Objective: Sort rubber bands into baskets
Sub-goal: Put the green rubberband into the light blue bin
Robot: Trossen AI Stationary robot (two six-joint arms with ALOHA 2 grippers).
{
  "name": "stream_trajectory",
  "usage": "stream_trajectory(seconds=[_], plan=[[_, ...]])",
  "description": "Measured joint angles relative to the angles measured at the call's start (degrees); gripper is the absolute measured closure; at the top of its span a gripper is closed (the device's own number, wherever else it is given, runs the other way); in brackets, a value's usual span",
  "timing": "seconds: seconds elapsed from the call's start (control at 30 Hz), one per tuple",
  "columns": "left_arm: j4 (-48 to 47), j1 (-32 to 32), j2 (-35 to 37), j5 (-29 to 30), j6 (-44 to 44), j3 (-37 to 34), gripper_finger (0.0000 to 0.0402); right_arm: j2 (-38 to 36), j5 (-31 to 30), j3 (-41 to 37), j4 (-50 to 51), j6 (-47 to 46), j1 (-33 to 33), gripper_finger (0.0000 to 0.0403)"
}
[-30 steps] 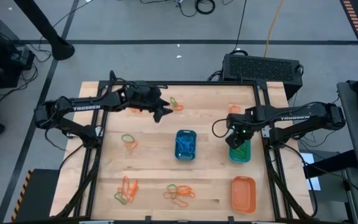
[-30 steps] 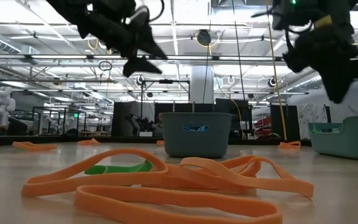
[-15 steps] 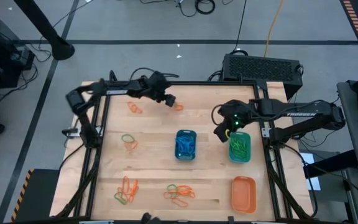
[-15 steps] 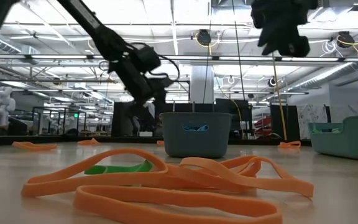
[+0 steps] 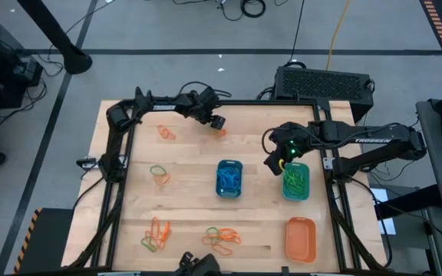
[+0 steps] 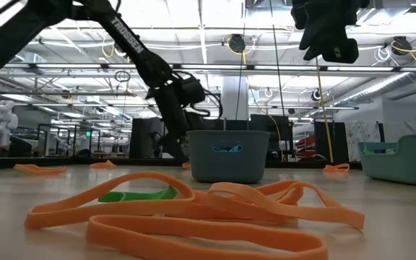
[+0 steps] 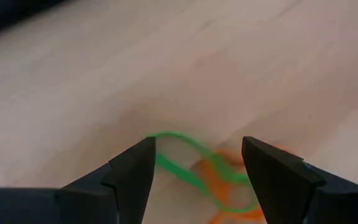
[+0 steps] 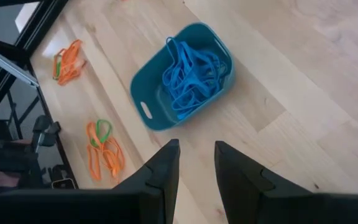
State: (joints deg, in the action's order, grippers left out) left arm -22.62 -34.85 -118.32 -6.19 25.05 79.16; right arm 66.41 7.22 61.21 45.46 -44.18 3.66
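The left gripper [image 7: 194, 163] hangs open and empty just above a green and orange rubber band tangle [image 7: 213, 168] near the far edge of the pale wooden table [image 5: 183, 180]. The right gripper [image 8: 194, 163], fingers narrowly parted and holding nothing, hovers between the blue basket [image 5: 229, 178] and the teal basket [image 5: 296, 182]. An orange basket [image 5: 300, 238] sits at the near corner. A bright industrial hall with ceiling lights lies beyond the table.

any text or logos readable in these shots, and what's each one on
"TROSSEN": white letters on the right arm in the high view.
"TROSSEN": white letters on the left arm in the low view.
Handle slot in the front wall of the blue basket in the low view: blue bands showing through, no text.
Nothing readable in either wrist view.
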Motion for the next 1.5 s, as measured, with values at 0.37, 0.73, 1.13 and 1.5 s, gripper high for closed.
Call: stream_trajectory(seconds=[0.37,0.73,1.13,1.5], plan=[[-3.94,-0.02,-0.58,3.29,-3.2,0.58,0.0167,0.0,-0.25,0.0,0.25,3.66,0.05,0.031],[-6.45,0.02,-0.55,3.56,-4.96,0.6,0.0311,0.0,-1.38,-0.02,0.23,4.45,0.08,0.031],[-8.8,0.61,2.81,-0.87,-9.43,0.3,0.0395,0.0,-1.24,-0.02,-1.11,4.16,0.05,0.031],[-5.42,4.76,18.84,-17.52,-17.84,0.41,0.04,0.02,-11.75,-0.09,-8.7,10.21,0.06,0.0302]])
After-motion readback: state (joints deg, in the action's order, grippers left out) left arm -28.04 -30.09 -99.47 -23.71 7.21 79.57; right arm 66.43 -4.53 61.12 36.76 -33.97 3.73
